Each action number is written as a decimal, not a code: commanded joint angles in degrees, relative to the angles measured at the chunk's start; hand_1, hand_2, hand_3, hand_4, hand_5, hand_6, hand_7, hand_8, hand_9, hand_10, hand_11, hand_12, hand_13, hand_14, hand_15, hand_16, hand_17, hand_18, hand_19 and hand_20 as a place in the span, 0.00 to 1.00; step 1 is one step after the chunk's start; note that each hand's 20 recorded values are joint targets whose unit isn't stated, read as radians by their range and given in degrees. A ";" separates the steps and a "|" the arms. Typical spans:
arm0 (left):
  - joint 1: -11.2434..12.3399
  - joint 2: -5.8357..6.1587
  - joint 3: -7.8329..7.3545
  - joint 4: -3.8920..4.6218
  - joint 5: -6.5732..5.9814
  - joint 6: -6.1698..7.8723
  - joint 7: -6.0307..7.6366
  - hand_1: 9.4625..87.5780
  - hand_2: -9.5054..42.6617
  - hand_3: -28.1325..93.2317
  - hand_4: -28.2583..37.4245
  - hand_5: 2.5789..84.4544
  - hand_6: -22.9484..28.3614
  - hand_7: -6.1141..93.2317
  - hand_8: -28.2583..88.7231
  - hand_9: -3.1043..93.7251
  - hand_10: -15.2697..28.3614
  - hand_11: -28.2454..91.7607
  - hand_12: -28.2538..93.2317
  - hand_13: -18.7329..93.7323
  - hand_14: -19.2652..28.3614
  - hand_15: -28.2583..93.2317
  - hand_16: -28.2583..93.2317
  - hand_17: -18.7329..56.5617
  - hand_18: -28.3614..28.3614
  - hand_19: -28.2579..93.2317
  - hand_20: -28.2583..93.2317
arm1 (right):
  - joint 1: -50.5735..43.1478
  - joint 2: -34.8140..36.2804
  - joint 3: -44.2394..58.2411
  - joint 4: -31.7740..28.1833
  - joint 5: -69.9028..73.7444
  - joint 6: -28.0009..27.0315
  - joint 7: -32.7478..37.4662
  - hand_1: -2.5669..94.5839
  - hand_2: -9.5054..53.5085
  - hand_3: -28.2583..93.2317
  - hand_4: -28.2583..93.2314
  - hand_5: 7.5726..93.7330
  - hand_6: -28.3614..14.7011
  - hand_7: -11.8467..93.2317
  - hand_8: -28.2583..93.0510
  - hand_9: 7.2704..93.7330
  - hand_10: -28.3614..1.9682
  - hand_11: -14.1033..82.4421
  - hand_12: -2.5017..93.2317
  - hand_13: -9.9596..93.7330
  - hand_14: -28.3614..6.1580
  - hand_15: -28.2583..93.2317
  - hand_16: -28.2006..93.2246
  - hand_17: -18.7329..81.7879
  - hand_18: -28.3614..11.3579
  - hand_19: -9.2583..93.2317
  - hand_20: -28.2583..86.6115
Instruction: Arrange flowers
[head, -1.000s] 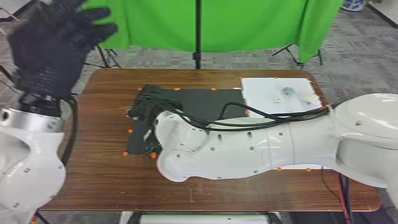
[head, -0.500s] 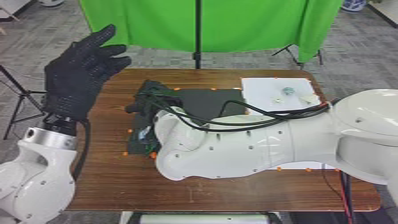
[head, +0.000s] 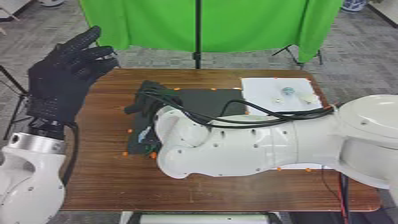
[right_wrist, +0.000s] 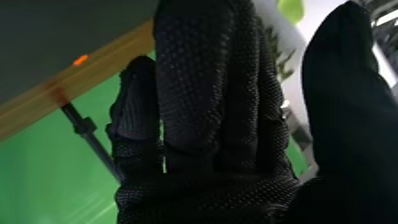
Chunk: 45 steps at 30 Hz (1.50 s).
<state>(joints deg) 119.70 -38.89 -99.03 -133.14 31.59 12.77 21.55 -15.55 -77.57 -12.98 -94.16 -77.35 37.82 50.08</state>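
Likely at the grasping step, with right hand (right_wrist: 200, 195) straight-fingered, thumb apart, near green sprig (right_wrist: 285, 64); next, to align and close gently.

Left hand (head: 62, 80) is pointing upward near the tabletop's (head: 102, 172) far-left corner; right hand (head: 139, 104) is extending its fingers inside the left edge.

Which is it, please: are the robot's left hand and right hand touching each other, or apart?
Apart. The head view shows the brown table between the left hand and the right hand.
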 joint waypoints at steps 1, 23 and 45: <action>12.89 -4.65 -5.62 -2.05 -0.22 2.85 0.53 0.11 0.29 0.86 0.00 0.41 0.62 0.17 0.18 0.36 0.80 0.48 0.33 0.37 0.99 0.73 0.14 0.14 0.92 0.70 0.43 | -5.49 10.60 6.60 -3.16 -3.26 -13.81 -2.93 0.44 0.00 0.75 0.00 0.63 0.69 0.29 0.12 0.83 0.67 0.33 0.16 0.87 0.67 0.62 0.39 0.52 0.27 0.97 0.38; 26.01 -10.27 -11.00 -3.48 -1.15 3.70 3.71 0.11 0.29 0.86 0.00 0.40 0.62 0.18 0.17 0.36 0.80 0.48 0.33 0.37 0.99 0.73 0.14 0.12 0.91 0.68 0.42 | -37.19 43.72 41.05 -20.47 -27.68 -23.21 -2.33 0.35 0.03 0.83 0.00 0.52 0.62 0.27 0.13 0.63 0.43 0.31 0.16 0.70 0.46 0.68 0.32 0.42 0.20 0.88 0.36; 22.27 -8.26 -7.53 -2.14 -2.21 4.01 5.03 0.10 0.30 0.85 0.00 0.40 0.62 0.18 0.17 0.36 0.81 0.48 0.33 0.37 0.99 0.73 0.14 0.12 0.90 0.68 0.42 | -45.35 52.13 48.91 -13.64 -29.68 -28.86 2.69 0.36 0.03 0.84 0.00 0.50 0.63 0.27 0.13 0.69 0.40 0.34 0.17 0.75 0.49 0.74 0.34 0.45 0.16 0.91 0.38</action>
<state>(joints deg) 142.19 -47.50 -107.31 -135.79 29.96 16.39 25.96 -61.19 -25.96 36.37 -110.04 -106.51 12.83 51.14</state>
